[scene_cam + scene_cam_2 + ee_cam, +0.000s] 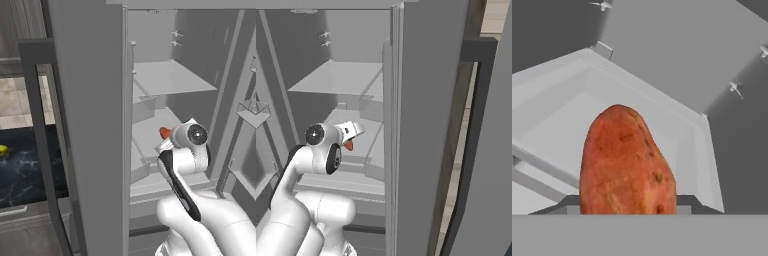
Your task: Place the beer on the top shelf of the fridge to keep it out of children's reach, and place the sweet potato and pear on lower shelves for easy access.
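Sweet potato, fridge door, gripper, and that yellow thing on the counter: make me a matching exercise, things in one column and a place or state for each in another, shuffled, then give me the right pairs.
Things:
1. sweet potato
2. fridge door
3. gripper
4. yellow thing

Places or states:
A. swung open, seen edge-on beside the shelves
B. on the dark counter outside the fridge, at the left edge of the left base view
C. held upright, over a lower shelf inside the fridge
D. shut on the tuber, reaching into the fridge below the upper shelf

Pairs: 1-C, 2-A, 3-D, 4-B
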### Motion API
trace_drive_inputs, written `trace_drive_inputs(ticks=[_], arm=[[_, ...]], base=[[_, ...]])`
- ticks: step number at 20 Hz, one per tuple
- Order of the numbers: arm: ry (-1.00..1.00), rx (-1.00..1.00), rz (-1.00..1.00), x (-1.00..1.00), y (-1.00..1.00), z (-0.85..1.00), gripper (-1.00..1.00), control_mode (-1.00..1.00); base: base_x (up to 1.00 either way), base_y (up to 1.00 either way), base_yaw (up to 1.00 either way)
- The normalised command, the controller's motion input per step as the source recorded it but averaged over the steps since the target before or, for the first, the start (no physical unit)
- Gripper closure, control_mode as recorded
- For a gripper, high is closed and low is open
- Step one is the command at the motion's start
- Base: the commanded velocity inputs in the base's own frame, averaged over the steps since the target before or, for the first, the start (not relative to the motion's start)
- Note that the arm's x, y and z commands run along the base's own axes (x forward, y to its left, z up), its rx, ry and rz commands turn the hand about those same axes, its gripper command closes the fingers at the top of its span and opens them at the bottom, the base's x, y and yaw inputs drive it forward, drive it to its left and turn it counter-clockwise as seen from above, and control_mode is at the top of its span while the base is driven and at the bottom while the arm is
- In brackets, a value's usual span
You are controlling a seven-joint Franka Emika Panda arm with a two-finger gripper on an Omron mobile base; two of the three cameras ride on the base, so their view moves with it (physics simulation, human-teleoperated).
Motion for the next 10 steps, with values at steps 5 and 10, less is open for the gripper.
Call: trace_drive_inputs(ticks=[5, 10], arm=[[0.00, 0.00, 0.00, 0.48, 0.00, -0.17, 1.00, -1.00], [0.00, 0.00, 0.00, 0.48, 0.00, -0.13, 1.00, -1.00]], base=[[0.00, 0.00, 0.00], [0.00, 0.00, 0.00]])
